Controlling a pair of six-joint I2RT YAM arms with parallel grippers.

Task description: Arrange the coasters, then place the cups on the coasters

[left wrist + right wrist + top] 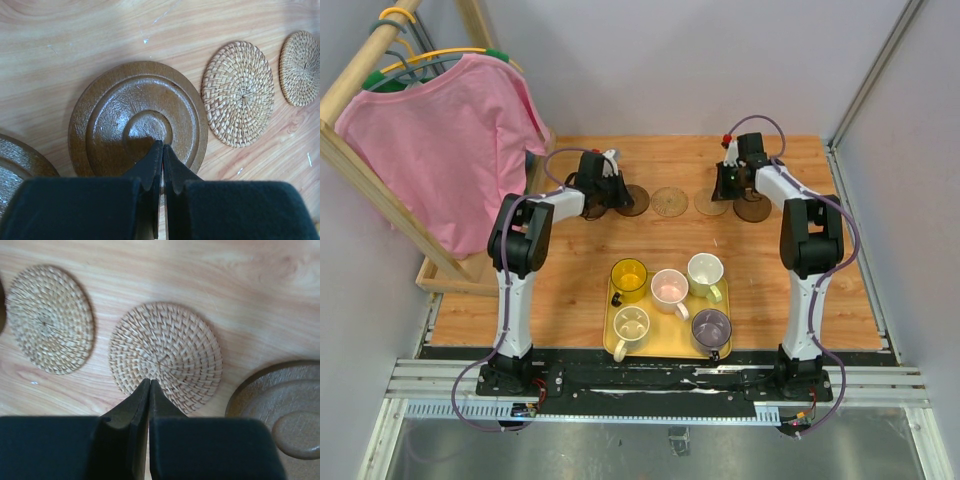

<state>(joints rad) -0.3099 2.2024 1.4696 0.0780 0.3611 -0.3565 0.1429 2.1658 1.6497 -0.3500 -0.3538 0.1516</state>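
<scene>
Several coasters lie in a row at the far side of the table. My left gripper (162,146) is shut with nothing in it, tips over the centre of a dark brown coaster (137,117); another dark one (20,160) shows at the left edge. My right gripper (150,381) is shut and empty, tips near the centre of a tan woven coaster (166,352), with a second tan one (50,317) to its left and a dark brown one (285,410) to its right. The cups stand on the yellow tray (672,343): yellow (629,278), pinkish white (669,288), pale green (705,272), cream (631,325), purple-grey (711,328).
A pink shirt (450,140) hangs on a wooden rack at the far left, its base resting on the table's left edge. Grey walls close in the back and sides. A metal rail (865,250) runs along the right edge.
</scene>
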